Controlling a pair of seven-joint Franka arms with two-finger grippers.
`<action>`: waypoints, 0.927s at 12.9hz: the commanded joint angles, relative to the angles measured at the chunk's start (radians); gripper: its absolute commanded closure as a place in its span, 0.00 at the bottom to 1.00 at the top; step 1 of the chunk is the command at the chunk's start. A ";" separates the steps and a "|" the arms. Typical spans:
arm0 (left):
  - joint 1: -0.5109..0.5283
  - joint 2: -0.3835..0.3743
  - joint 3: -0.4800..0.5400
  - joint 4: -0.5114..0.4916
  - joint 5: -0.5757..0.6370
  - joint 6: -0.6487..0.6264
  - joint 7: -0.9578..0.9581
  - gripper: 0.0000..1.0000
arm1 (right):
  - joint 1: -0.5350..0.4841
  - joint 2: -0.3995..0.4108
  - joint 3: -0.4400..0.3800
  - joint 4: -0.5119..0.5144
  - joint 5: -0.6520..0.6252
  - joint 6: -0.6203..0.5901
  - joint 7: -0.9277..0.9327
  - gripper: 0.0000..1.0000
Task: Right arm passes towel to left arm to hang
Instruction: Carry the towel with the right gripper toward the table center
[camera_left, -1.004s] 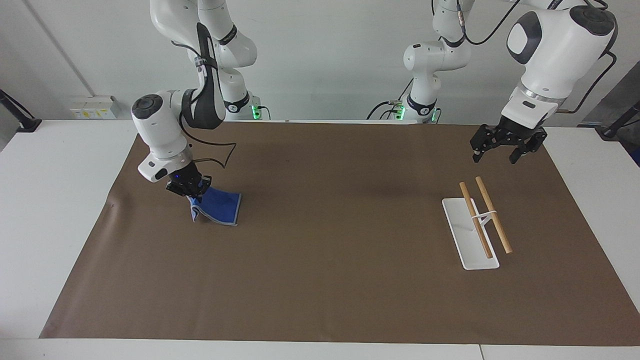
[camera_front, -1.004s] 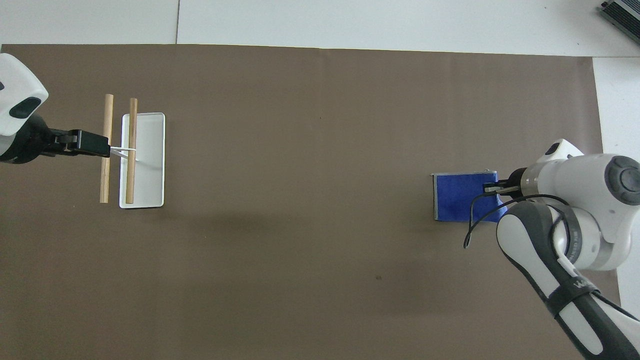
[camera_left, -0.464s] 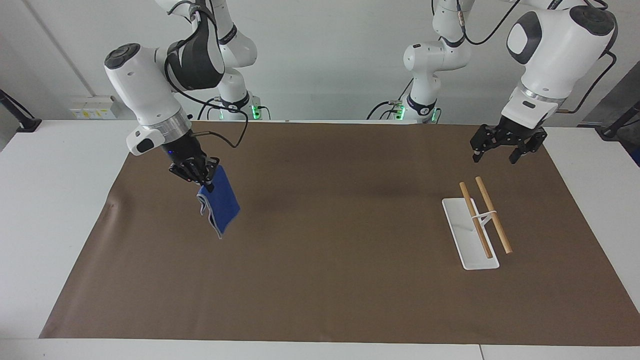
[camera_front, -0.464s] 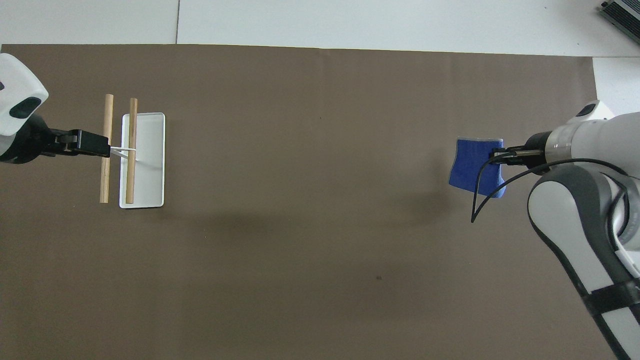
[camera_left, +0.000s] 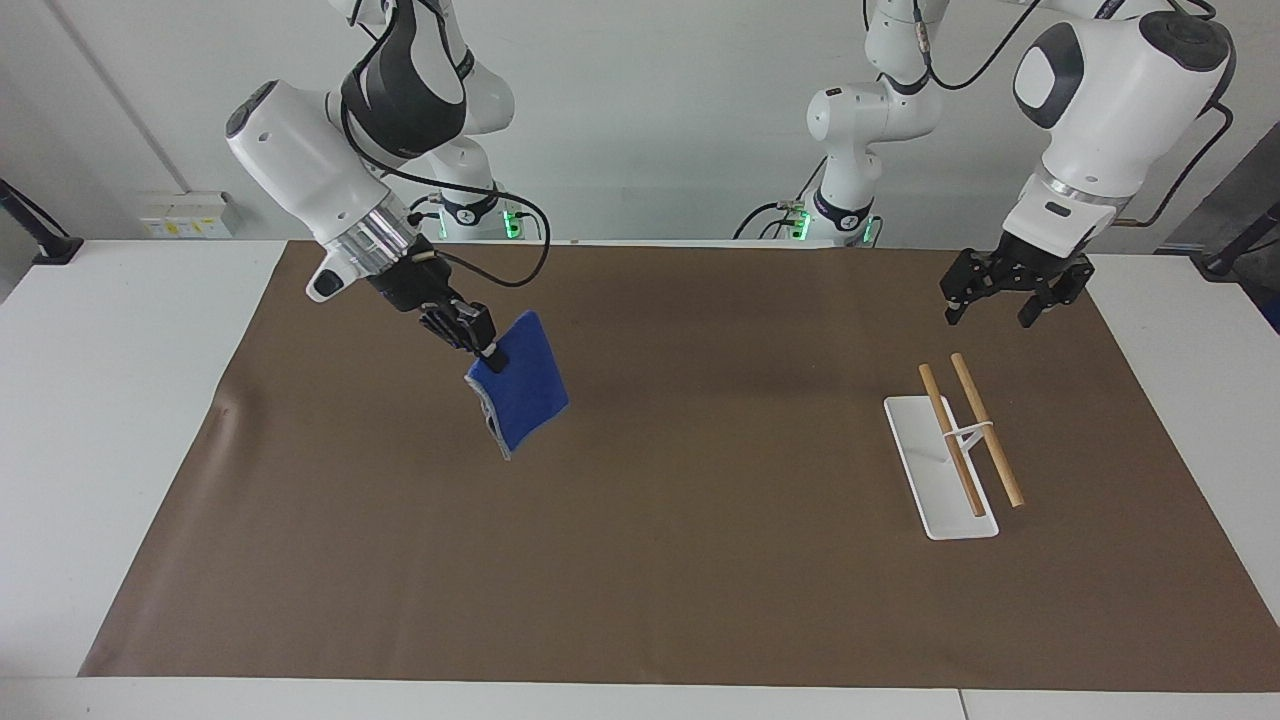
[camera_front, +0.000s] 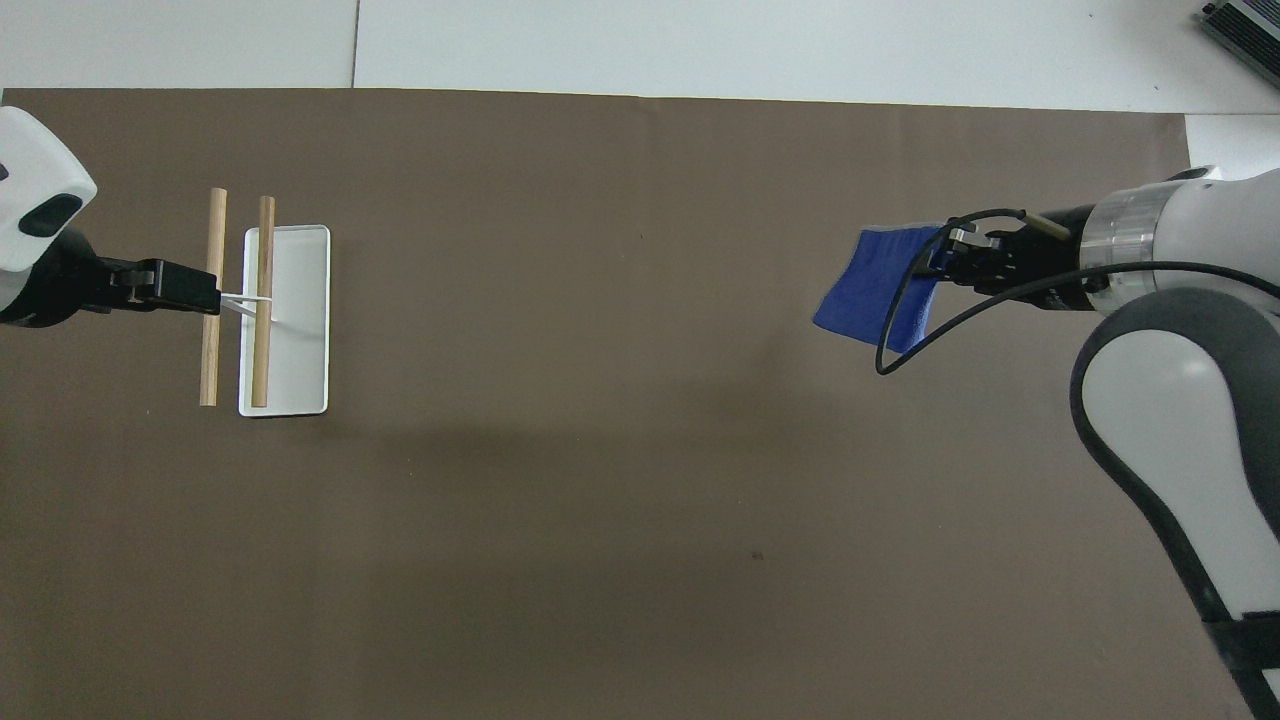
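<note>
Facing view: the right gripper (camera_left: 487, 355) is up in the air over the brown mat (camera_left: 660, 560) at the right arm's end of the counter (camera_left: 110, 400), its fingers clamped on the top edge of the blue towel (camera_left: 520, 395), which hangs clear of the mat; the left gripper (camera_left: 1005, 300) waits with fingers spread wide, raised over the mat's edge near the rack (camera_left: 958, 440), a white base carrying two wooden rods, at the left arm's end.
</note>
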 joint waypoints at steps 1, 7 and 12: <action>0.006 -0.025 0.001 -0.026 0.012 -0.004 0.011 0.00 | 0.064 0.018 0.001 -0.008 0.129 0.101 0.164 1.00; 0.004 -0.027 0.001 -0.030 0.012 -0.007 0.011 0.00 | 0.219 0.081 0.001 -0.019 0.474 0.391 0.356 1.00; 0.004 -0.027 0.001 -0.026 0.012 -0.007 0.010 0.00 | 0.329 0.124 0.001 -0.013 0.602 0.551 0.385 1.00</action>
